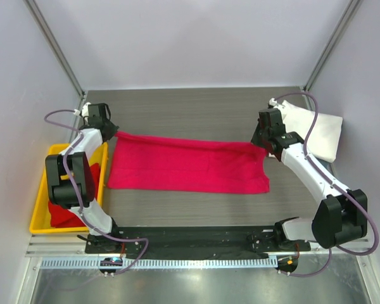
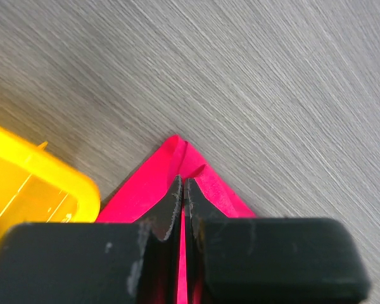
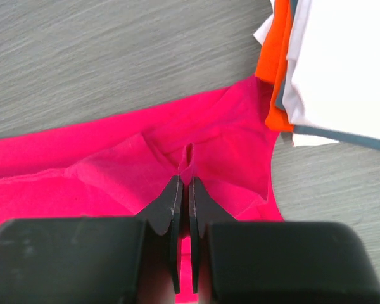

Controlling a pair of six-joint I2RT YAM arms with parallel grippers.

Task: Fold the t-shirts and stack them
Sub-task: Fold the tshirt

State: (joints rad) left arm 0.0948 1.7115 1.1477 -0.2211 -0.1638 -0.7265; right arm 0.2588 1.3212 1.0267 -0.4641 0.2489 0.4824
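**Both grippers clamped on the far corners of the pink shirt**

The left gripper (image 2: 182,182) has its two fingers pressed together on a far corner of the magenta-pink t-shirt (image 1: 190,166). In the left wrist view a thin fold of pink cloth runs between them. The right gripper (image 3: 183,182) is also closed on this shirt, at the opposite far corner, where a small ridge of cloth stands up just in front of its tips.

Between the two grippers the shirt lies spread on the grey table (image 1: 196,104) as a long band, wider than it is deep. Its near edge lies flat, and its far edge is pulled quite straight from one gripper to the other.

Around the left gripper we see the yellow tray (image 1: 39,218) at the left edge of the table, just beside the left end of the shirt. The darker red t-shirt (image 1: 62,216) lies inside it. The left arm (image 1: 73,180) reaches over the tray and hides a part of this shirt.

Around the right gripper there is a pile of folded shirts. The white t-shirt (image 3: 348,57) is on top, with the orange t-shirt (image 3: 273,69) and a grey-blue layer (image 3: 342,134) showing under it. The pile is close against the right corner of the pink shirt. We cannot tell whether it overlaps the shirt.
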